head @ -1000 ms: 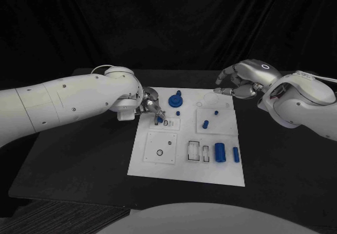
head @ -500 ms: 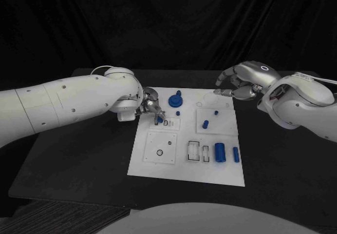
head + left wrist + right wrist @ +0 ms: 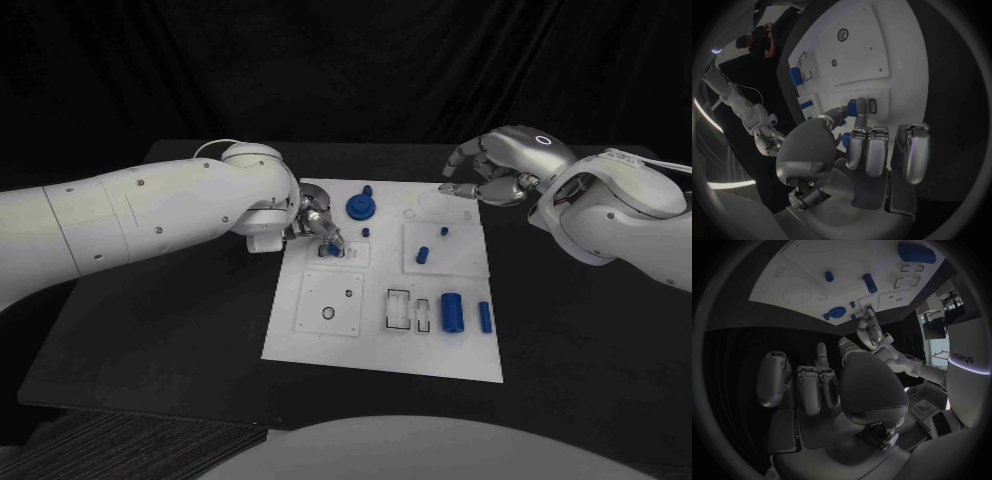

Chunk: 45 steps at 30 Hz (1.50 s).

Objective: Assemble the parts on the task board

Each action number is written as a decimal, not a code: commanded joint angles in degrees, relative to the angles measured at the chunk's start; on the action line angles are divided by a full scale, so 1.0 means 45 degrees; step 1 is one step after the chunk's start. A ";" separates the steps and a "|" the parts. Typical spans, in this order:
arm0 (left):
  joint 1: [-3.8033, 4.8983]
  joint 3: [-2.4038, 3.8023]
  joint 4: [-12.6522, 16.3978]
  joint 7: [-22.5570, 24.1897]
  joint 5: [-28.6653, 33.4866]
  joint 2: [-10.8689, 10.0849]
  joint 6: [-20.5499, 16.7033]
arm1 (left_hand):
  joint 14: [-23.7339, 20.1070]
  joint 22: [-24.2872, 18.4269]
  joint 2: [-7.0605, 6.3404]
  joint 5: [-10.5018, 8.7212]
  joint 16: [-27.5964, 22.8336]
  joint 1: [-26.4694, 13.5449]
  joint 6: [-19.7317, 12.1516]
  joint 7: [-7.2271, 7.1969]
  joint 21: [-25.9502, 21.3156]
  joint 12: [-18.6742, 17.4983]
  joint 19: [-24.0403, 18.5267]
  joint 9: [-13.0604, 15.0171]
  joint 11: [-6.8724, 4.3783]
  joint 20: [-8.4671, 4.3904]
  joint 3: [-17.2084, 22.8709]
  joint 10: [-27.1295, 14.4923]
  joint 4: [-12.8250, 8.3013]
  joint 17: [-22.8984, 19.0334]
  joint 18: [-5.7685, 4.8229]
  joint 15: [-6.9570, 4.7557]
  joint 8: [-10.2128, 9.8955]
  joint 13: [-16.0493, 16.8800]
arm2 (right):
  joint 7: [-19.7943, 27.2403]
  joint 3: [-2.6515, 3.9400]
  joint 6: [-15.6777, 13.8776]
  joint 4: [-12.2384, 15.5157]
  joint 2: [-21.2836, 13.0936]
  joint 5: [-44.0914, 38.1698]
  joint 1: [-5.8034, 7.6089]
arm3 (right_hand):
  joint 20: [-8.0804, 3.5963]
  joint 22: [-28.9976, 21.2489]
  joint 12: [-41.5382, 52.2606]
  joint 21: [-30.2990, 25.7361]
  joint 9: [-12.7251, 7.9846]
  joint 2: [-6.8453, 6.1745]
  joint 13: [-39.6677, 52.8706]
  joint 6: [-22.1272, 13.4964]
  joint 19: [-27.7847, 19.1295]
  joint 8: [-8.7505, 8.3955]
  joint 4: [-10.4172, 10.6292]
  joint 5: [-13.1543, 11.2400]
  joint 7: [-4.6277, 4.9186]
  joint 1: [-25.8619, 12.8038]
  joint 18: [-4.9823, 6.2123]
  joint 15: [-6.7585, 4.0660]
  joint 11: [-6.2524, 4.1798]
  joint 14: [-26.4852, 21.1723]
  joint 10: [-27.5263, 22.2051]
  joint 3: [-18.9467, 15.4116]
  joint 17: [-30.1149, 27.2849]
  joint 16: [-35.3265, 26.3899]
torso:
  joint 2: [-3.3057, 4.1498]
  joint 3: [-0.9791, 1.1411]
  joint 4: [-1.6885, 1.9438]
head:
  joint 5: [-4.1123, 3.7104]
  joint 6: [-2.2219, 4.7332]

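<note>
A robotics lab or test room. A black table (image 3: 159,330) stands against a black curtain backdrop, with grey carpet at its near corner. On it lies a white task board (image 3: 382,350) with outlined slots and small blue parts (image 3: 451,311). Around the robot, windows and strip lighting line a larger indoor room.

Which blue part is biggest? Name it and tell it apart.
The fat blue cylinder lying near the task board's near right corner, beside a thinner blue peg. It is longer and thicker than every other blue part.
</note>
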 commanded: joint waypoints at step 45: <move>-0.0117 0.0009 -0.0104 0.0439 0.0061 0.0174 -0.0248 | 0.1346 0.2312 0.0133 0.0040 0.0034 -0.0067 -0.0005 -0.0047 -0.0099 -0.0006 0.0128 -0.0056 -0.0045 -0.0060 0.1153 0.1325 -0.0985 0.3353 0.0218 -0.0100 -0.0167 0.3333 | -0.0259 0.0009 0.0128 -0.0105 0.0031 -0.0022 -0.0095 | -0.0020 0.2207 0.0046 -0.0125 0.0014 -0.0030 0.3347 0.0051 -0.0119 0.0061 -0.0103 0.0126 -0.0012 0.0160 0.0165 -0.0024 -0.0013 0.1232 0.1334 0.0009 0.2984 -0.0105 | -0.0005 -0.0007 0.0006 | 0.0037 -0.0003</move>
